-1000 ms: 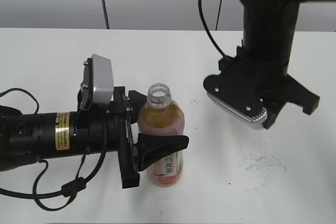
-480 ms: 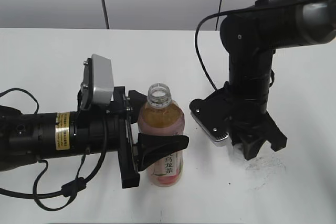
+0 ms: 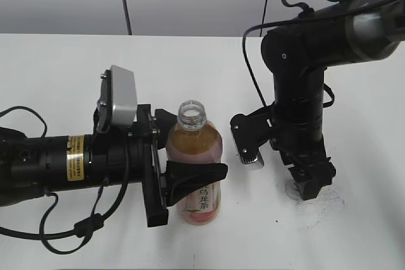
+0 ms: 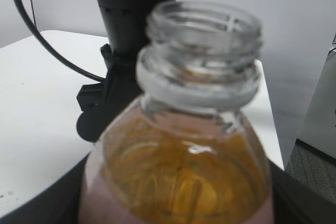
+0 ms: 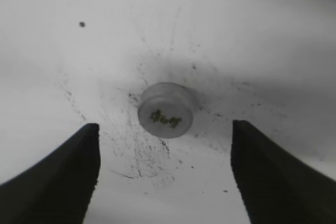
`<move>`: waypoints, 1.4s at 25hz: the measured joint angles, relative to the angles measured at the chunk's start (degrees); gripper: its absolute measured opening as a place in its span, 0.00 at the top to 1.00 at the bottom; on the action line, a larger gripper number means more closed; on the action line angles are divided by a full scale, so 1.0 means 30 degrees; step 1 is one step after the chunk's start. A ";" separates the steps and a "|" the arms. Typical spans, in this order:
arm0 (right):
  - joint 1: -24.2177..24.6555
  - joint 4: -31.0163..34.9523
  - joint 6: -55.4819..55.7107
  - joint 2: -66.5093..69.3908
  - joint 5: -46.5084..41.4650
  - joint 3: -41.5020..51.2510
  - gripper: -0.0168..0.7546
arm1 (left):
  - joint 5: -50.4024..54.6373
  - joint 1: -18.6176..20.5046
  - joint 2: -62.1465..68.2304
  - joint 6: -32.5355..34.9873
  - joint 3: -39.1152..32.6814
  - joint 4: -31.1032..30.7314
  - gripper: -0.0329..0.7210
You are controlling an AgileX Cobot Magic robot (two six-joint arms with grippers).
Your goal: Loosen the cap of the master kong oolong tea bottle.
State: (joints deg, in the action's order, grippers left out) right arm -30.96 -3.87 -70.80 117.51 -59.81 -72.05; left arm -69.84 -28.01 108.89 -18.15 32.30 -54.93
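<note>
The master kong oolong tea bottle stands upright with its mouth open and no cap on it. My left gripper comes in from the left and is shut on the bottle's body; in the left wrist view the bottle fills the frame between the dark fingers. My right gripper points down at the table, right of the bottle. In the right wrist view it is open, and the cap lies loose on the table just beyond the fingertips, touching neither finger.
The white table has dark scuff marks around the cap. The left arm's body and cables lie across the front left. The right arm stands upright right of the bottle. A wall runs behind the table.
The right arm has swung down and turned, bringing its gripper from mid-air to the table surface right of the bottle. The left gripper and bottle have not moved.
</note>
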 joint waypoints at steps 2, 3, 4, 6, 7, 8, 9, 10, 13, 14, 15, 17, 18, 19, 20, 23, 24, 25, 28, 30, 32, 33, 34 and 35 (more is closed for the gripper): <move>0.0000 -0.0721 0.0604 -0.0108 0.0003 -0.0112 0.19 | 0.0000 0.0000 0.0000 0.0000 0.0000 0.0000 0.36; 0.0000 -0.1103 0.0784 -0.0250 0.0003 -0.0288 0.20 | 0.0000 0.0000 0.0000 0.0000 0.0000 0.0000 0.36; 0.0000 -0.1346 0.1022 -0.0433 0.0003 -0.0515 0.21 | 0.0000 0.0000 0.0000 0.0000 0.0000 0.0000 0.36; 0.0000 -0.1520 0.1848 -0.0913 0.0003 -0.1249 0.22 | 0.0000 0.0000 0.0000 0.0000 0.0000 0.0000 0.36; 0.0000 -0.1440 0.2347 -0.1130 0.0003 -0.1609 0.23 | 0.0000 0.0000 0.0000 0.0000 0.0000 0.0000 0.36; 0.0000 -0.1322 0.2669 -0.1286 0.0003 -0.1816 0.23 | 0.0000 0.0000 0.0000 0.0000 0.0000 0.0000 0.36; 0.0000 -0.1178 0.2937 -0.1471 -0.0017 -0.1962 0.23 | 0.0000 0.0000 0.0000 0.0000 0.0000 0.0016 0.36; 0.0000 -0.1137 0.3070 -0.1565 -0.0065 -0.1980 0.23 | 0.0000 0.0000 0.0000 0.0000 0.0000 0.0016 0.36; 0.0000 -0.1059 0.3249 -0.1791 -0.0326 -0.1993 0.23 | 0.0000 0.0000 0.0000 0.0000 0.0000 0.0057 0.35; 0.0000 -0.1059 0.3249 -0.1860 -0.0360 -0.1993 0.23 | 0.0019 0.0000 0.0000 0.0042 0.0000 0.0108 0.33; 0.0000 -0.1036 0.3249 -0.1941 -0.0292 -0.1993 0.23 | 0.0070 0.0000 0.0000 0.0058 0.0000 0.0203 0.31; 0.0000 -0.0958 0.3275 -0.2070 -0.0477 -0.1993 0.23 | 0.0137 0.0000 0.0000 0.0058 0.0000 0.0370 0.28; 0.0000 -0.0916 0.3275 -0.2090 -0.0477 -0.1993 0.23 | 0.0137 0.0000 0.0000 0.0058 0.0000 0.0419 0.26; 0.0000 -0.0877 0.3275 -0.2090 -0.0477 -0.1993 0.23 | 0.0137 0.0000 0.0000 0.0058 0.0000 0.0419 0.25; 0.0000 -0.0854 0.3275 -0.2090 -0.0477 -0.1993 0.23 | 0.0137 0.0000 0.0000 0.0058 0.0000 0.0419 0.24; 0.0000 -0.0734 0.3275 -0.2090 -0.0477 -0.1993 0.23 | 0.0137 0.0000 0.0000 0.0058 0.0000 0.0505 0.23; 0.0000 -0.0714 0.3275 -0.2090 -0.0477 -0.1993 0.23 | 0.0137 0.0000 0.0000 0.0061 0.0000 0.0548 0.23; 0.0000 -0.0696 0.3275 -0.2090 -0.0477 -0.1993 0.23 | 0.0137 0.0000 0.0000 0.0079 0.0000 0.0646 0.22; 0.0000 -0.0696 0.3275 -0.2125 -0.0437 -0.1993 0.23 | 0.0137 0.0000 -0.0056 0.0078 0.0000 0.1069 0.21; 0.0000 -0.0696 0.3295 -0.2221 -0.0396 -0.1993 0.23 | 0.0137 0.0000 -0.0143 0.0112 0.0000 0.1363 0.19; 0.0000 -0.0696 0.3312 -0.2366 -0.0380 -0.1993 0.23 | 0.0179 0.0000 -0.0358 0.0131 0.0000 0.1602 0.18; 0.0000 -0.0696 0.3312 -0.2434 -0.0380 -0.2003 0.23 | 0.0205 0.0000 -0.0490 0.0131 0.0000 0.1695 0.18; 0.0000 -0.0696 0.3312 -0.2468 -0.0380 -0.2111 0.23 | 0.0205 0.0000 -0.0684 0.0131 0.0000 0.1768 0.18; 0.0000 -0.0696 0.3335 -0.2468 -0.0380 -0.2230 0.23 | 0.0205 0.0000 -0.0903 0.0131 0.0000 0.1893 0.18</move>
State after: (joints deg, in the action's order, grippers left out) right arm -30.96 -5.96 -60.79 110.11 -60.96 -78.74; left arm -69.23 -28.01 106.19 -17.76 32.30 -49.25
